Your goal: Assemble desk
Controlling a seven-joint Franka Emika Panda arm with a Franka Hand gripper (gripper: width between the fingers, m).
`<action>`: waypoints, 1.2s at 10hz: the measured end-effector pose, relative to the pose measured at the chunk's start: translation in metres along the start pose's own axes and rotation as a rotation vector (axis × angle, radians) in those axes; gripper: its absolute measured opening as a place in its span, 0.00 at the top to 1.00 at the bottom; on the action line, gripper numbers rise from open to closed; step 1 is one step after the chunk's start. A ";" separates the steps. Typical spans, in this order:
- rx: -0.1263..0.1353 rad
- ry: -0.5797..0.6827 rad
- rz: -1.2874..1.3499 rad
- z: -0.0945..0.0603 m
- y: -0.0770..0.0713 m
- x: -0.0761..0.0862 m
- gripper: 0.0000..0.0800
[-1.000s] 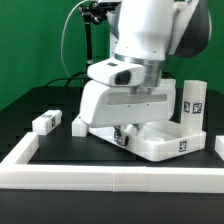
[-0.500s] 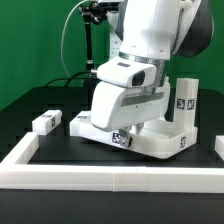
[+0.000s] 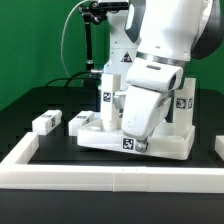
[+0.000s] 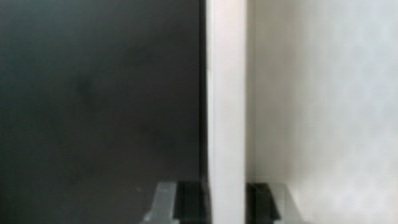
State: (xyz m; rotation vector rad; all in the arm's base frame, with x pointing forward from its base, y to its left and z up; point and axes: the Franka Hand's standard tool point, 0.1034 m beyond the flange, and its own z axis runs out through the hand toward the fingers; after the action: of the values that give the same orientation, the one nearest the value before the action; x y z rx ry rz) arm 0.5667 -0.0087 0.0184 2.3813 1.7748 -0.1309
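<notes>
The white desk tabletop [image 3: 165, 146] lies on the black surface in the exterior view, with two white tagged legs standing on it, one toward the exterior view's left [image 3: 110, 100] and one toward its right [image 3: 184, 106]. My gripper [image 3: 137, 142] reaches down onto the tabletop's near edge. In the wrist view the gripper [image 4: 217, 205] is shut on a thin white wall of the tabletop [image 4: 226, 90], with a dark finger [image 4: 171, 205] on each side. Two loose legs [image 3: 45, 122] [image 3: 82, 121] lie to the exterior view's left.
A long white rim [image 3: 100, 176] frames the black surface at the front and sides. A black stand with cables [image 3: 91, 45] rises at the back. My arm's bulky white body hides the middle of the tabletop.
My arm has swung toward the exterior view's right and come nearer. The tabletop has shifted and turned with it, and the leg toward the left has come into view.
</notes>
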 end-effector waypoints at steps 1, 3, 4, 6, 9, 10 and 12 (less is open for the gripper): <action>-0.003 -0.009 -0.071 0.000 0.001 -0.002 0.92; -0.012 -0.006 -0.109 -0.003 0.003 0.010 0.92; -0.022 -0.002 -0.119 -0.007 0.013 0.021 0.92; -0.049 -0.007 -0.149 -0.012 0.036 0.035 0.92; -0.083 -0.012 -0.192 -0.016 0.057 0.050 0.92; -0.092 -0.007 -0.186 -0.020 0.062 0.057 0.92; -0.087 -0.011 -0.164 -0.025 0.065 0.064 0.92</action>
State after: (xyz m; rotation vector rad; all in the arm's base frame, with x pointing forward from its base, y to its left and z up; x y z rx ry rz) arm 0.6470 0.0384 0.0374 2.1700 1.9282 -0.0849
